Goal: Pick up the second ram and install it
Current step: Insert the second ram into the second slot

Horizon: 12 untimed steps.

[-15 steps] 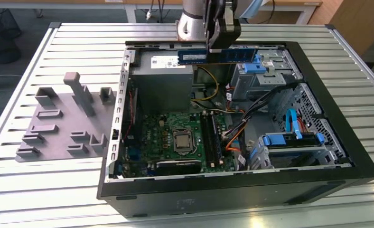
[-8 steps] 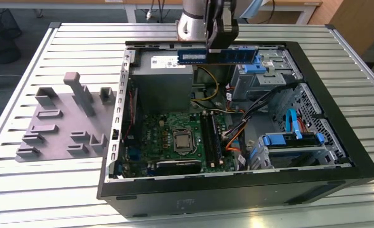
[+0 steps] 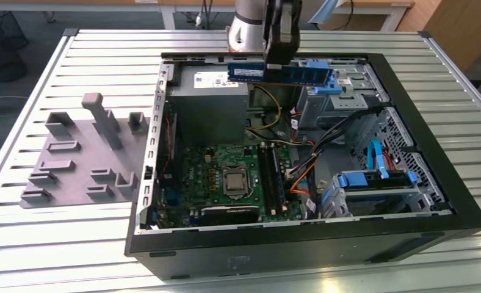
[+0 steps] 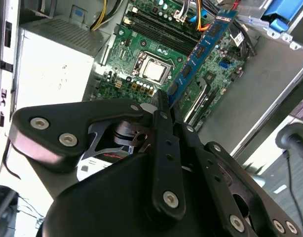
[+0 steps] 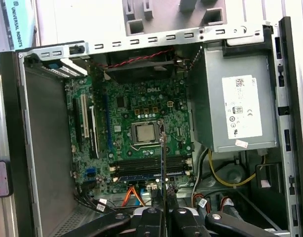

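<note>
Right up close, the black hand [image 4: 164,101] takes the front of the second wrist view. Its 2 fingers are pressed onto the blue ram [image 4: 201,49], pinching it tight! The stick juts out past the fingertips, a row of dark chips along its face. It hangs over the green motherboard [image 4: 156,54], touches nothing but the hand, and is seated in no slot.

Over to the exterior view: the open computer case [image 3: 306,235] lies on its side on the slatted table [image 3: 102,61]. The ram [image 3: 310,74] is held level and on edge, high over the middle of that case. The hand [image 3: 274,64] grips it a little off its middle. Off to its side inside the case sits the grey power supply [image 3: 212,104]. The motherboard [image 3: 224,177] fills the case's near left part, with the processor socket [image 3: 235,181] at its centre. The long memory slots [image 3: 271,180] run just beside the socket.

In the first wrist view the ram [image 5: 162,163] shows edge-on, a thin line out from the hand [image 5: 161,213].

Outside the case, on the exterior view's left, the grey tray [image 3: 69,165] rests flat on the table.
</note>
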Motion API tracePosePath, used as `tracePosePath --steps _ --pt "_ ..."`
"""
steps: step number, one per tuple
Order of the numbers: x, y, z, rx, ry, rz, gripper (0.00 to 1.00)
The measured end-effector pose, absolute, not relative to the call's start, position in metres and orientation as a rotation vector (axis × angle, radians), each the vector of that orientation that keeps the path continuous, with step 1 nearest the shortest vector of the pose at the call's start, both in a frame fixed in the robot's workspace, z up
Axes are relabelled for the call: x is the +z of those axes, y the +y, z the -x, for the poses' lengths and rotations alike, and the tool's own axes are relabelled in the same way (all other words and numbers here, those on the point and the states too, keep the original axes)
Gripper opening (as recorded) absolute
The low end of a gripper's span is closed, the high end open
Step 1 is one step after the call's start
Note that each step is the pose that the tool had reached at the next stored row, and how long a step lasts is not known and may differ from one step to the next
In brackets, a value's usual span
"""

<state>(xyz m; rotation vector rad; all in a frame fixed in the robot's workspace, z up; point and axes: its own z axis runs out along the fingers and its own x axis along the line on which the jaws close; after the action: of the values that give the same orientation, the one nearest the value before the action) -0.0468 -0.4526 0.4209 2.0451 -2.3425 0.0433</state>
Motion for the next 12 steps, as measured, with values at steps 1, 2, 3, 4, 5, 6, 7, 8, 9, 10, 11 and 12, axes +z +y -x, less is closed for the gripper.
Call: tracePosePath --steps 1,2,3,4,5,6,7,8,9,10,11,12 --pt "0.4207 -0.4526 0.0468 0.043 -2.357 -2.028 0.14" --pt "0.4206 -0.4526 0.0468 0.043 -2.370 -2.012 0.14" --pt "0.4204 -0.4527 0.0469 0.042 -2.381 -1.999 0.14" --pt "0.4203 -0.4526 0.0468 0.042 -2.391 -1.987 0.14" --pt "0.4202 -0.4526 0.0468 0.042 -2.401 -1.975 0.14" --pt "0.4201 -0.4526 0.0468 0.042 -2.410 -1.964 0.14" --pt "0.4199 -0.4526 0.0468 0.041 -2.418 -1.953 0.14" --pt "0.4199 -0.4526 0.0468 0.041 -2.426 -1.943 0.14" --pt "0.4198 -0.4526 0.0468 0.041 -2.434 -1.933 0.14" --pt "0.4197 -0.4526 0.0468 0.041 -2.442 -1.923 0.14" --pt "0.4196 -0.4526 0.0468 0.040 -2.451 -1.912 0.14" --pt "0.4195 -0.4526 0.0468 0.040 -2.459 -1.900 0.14"
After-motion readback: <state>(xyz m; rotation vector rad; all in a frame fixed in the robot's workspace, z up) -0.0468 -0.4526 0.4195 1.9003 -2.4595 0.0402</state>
